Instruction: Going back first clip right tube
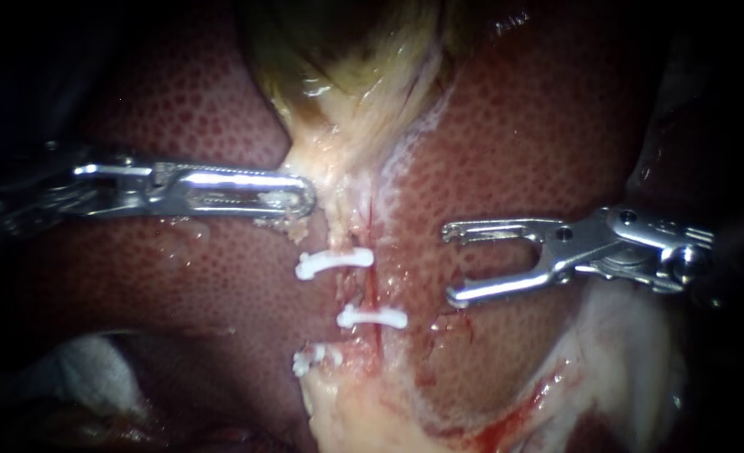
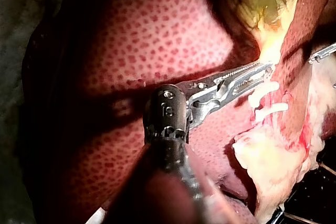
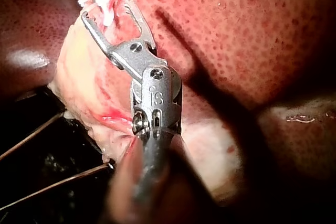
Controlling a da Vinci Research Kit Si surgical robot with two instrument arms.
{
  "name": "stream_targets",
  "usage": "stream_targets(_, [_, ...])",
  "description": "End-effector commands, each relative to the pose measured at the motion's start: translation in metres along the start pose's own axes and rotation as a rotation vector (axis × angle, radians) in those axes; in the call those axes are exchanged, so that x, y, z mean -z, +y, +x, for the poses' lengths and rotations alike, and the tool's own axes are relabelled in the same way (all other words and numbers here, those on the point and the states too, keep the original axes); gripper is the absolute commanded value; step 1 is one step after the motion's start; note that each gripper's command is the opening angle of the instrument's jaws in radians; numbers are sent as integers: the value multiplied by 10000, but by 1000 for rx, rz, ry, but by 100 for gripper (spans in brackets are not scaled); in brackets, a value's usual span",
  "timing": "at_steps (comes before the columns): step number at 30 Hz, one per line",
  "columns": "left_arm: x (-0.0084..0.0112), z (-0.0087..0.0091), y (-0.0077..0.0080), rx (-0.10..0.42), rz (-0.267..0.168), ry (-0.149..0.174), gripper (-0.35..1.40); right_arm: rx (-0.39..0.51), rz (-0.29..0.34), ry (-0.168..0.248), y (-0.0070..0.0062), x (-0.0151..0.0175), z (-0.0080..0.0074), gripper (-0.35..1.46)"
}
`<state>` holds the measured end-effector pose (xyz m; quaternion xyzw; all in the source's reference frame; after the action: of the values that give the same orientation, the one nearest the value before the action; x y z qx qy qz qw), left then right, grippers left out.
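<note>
Jaws of my right instrument point(image 1: 455, 264) are spread and empty just right of the clipped right tube point(image 1: 370, 289), which I judge soft, slick, tearable and best held between clips point(image 1: 372, 317), while my left instrument point(image 1: 304, 200) pinches the gallbladder point(image 1: 346, 67) neck.

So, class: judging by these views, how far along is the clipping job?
Done: three white clips sit in a row below the gallbladder. In hand: the right instrument has its jaws open and empty beside them, and the left instrument grips pale tissue. Left: probably only drawing the right instrument back.
</note>
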<state>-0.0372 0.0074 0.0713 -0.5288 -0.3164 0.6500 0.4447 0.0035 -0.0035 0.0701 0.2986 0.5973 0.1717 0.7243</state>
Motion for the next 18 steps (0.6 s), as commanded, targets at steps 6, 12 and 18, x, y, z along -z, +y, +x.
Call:
stream_targets(6, [-22,-17,-11,-1,1,-22,-35,19,2,0,0,6,4,49])
stream_targets(12, [-26,-20,-12,2,-1,-27,-35,43,4,0,-1,10,12,49])
stream_targets(18, [-26,-20,-12,2,-2,-28,-35,49,5,0,-2,10,13,49])
